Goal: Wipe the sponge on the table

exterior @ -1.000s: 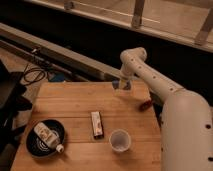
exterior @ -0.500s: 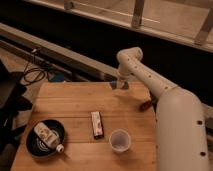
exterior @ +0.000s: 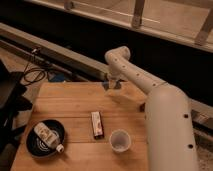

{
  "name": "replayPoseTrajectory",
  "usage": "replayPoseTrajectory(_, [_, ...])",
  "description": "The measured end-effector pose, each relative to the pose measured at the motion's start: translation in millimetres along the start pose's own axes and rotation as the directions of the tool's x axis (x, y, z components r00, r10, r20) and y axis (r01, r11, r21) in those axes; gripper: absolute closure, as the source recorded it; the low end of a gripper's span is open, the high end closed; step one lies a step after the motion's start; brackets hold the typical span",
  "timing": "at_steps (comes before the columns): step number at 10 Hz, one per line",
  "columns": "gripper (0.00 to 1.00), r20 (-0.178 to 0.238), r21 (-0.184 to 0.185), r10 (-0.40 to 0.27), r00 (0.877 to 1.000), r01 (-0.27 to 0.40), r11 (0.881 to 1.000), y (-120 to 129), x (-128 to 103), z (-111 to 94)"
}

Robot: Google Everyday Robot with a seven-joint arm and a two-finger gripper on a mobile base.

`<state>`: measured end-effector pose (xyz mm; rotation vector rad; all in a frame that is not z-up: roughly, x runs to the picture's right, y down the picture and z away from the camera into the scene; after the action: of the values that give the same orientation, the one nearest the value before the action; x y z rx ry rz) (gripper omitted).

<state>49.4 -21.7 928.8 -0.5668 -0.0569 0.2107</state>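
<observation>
At the near left of the desk (exterior: 70,102), a black plate (exterior: 31,150) holds a white bottle (exterior: 46,135) lying on its side; label text unreadable. Clear cup (exterior: 120,140) stands upright near the front edge. The brown-and-white bar (exterior: 96,124) lies flat just beyond it, printing too small to read. At the far edge the gripper (exterior: 112,84) points down, over the wood. Its fingers look narrow, pinched on the sponge (exterior: 111,87) (partly hidden). Perhaps the sponge is there to rub the planks; I cannot tell if it touches them. The other things sit well apart, clear of that strip.
</observation>
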Motion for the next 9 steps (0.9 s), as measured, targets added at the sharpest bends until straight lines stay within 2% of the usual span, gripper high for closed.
replayPoseTrajectory(1, [1.00,0.017,-0.011,0.031,0.999,-0.031,0.999,0,9,7])
replayPoseTrajectory(3, [1.00,0.064,-0.042,0.084,0.994,-0.081,0.996,2,29,27])
replayPoseTrajectory(5, [1.00,0.113,-0.082,0.155,0.981,-0.146,0.986,5,57,51])
replayPoseTrajectory(7, [1.00,0.142,-0.103,0.195,0.971,-0.181,0.978,9,69,59])
replayPoseTrajectory(9, [1.00,0.156,-0.110,0.201,0.967,-0.186,0.976,14,71,58])
